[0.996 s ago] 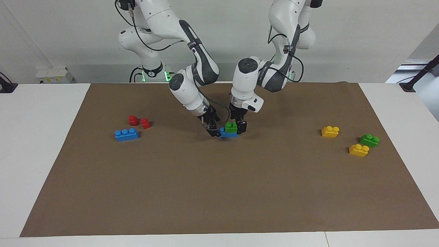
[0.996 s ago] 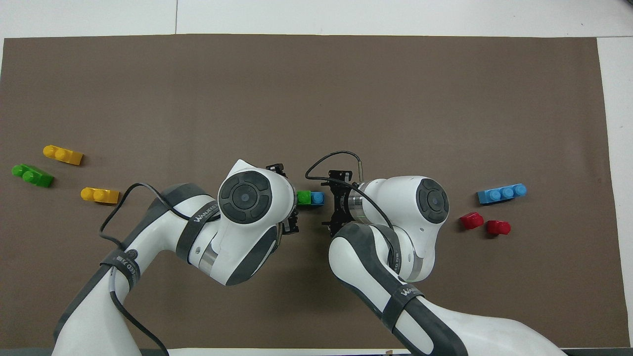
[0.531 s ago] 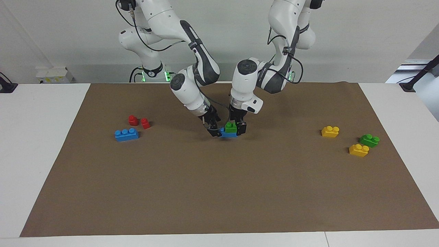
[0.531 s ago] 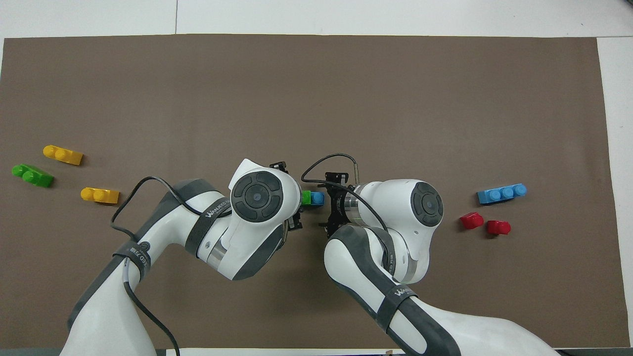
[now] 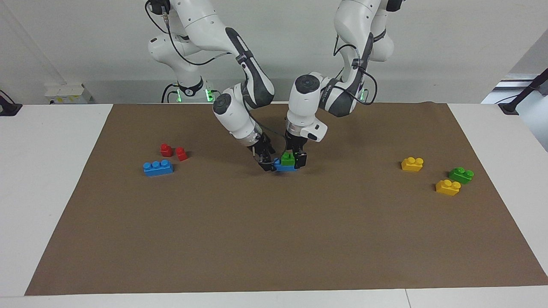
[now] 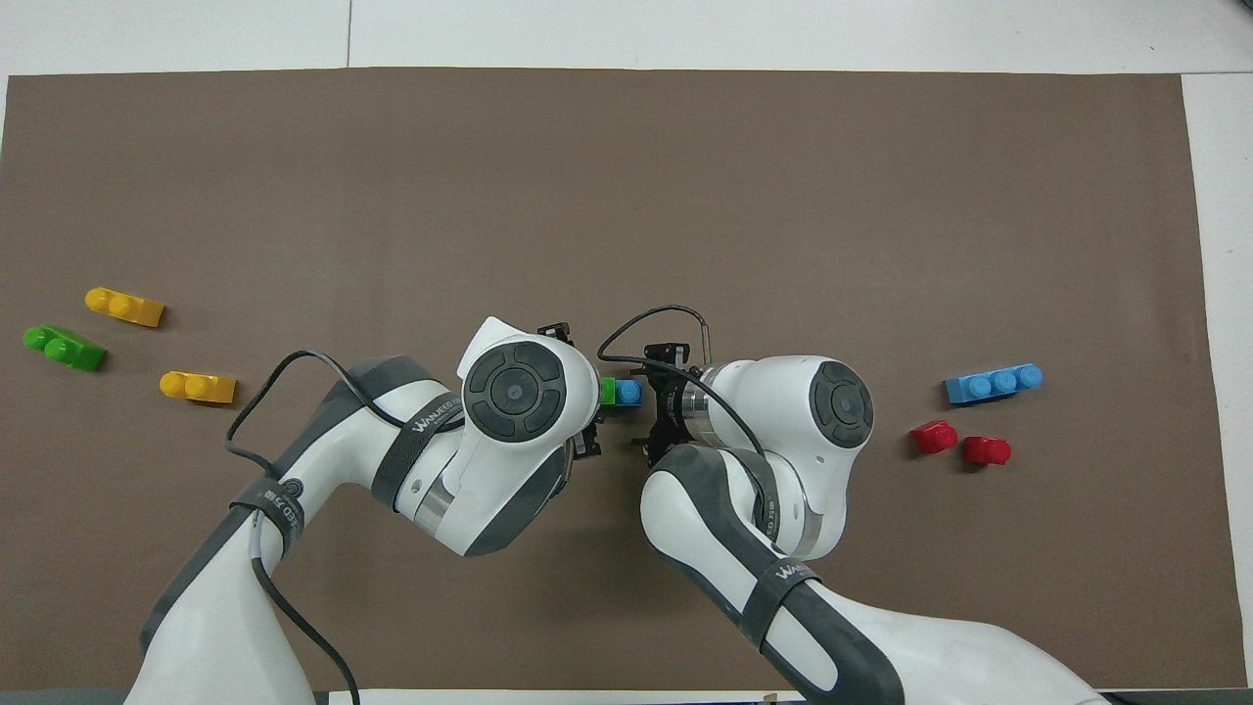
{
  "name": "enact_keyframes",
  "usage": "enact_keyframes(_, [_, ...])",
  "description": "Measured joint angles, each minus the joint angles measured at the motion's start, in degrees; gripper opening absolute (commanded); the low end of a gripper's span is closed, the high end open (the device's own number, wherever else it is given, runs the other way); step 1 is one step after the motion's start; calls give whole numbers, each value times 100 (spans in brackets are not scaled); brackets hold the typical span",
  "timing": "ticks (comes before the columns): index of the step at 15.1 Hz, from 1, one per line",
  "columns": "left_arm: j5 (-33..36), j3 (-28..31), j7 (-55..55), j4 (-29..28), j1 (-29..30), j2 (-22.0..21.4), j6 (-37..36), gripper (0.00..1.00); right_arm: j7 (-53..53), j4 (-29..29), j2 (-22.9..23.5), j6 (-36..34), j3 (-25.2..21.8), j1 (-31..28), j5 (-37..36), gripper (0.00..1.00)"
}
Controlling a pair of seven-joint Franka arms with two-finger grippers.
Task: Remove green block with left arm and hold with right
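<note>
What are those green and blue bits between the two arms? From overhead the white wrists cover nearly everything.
Observer: In the facing view, the green block sits stacked on a blue brick, not beside it.
Visitor: Are the grippers near them?
Observer: The left gripper is down at the green block's level, pointing straight down.
Visitor: And the other one?
Observer: The right gripper is tilted, low at the blue brick's end toward the right arm.

Most of the green block (image 6: 608, 392) under the left arm (image 6: 514, 392)
</note>
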Motion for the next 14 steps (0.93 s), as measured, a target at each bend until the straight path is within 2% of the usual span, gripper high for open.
enact_keyframes(2, [2,1,-1,0,0,3,0,100,0,0,15,3,0,0,0,90])
enact_keyframes(3, [3,1,-1,0,0,5,0,100,0,0,16,3,0,0,0,85])
enact_keyframes(4, [3,1,-2,0,0,5,0,100,0,0,16,3,0,0,0,76])
enact_keyframes(7, [6,1,-3,-2,0,6,0,100,0,0,16,4,0,1,0,38])
enact_keyframes(9, [7,1,-3,-5,-1,8,0,100,0,0,16,4,0,3,0,19])
enact_keyframes(10, [8,1,-3,-5,-1,9,0,100,0,1,16,4,1,19,0,4])
enact_keyframes(11, [8,1,-3,-5,-1,10,0,100,0,2,16,4,1,51,2,0])
enact_keyframes(14, [9,0,-3,-13,-4,11,-2,97,0,2,16,11,1,115,2,0])
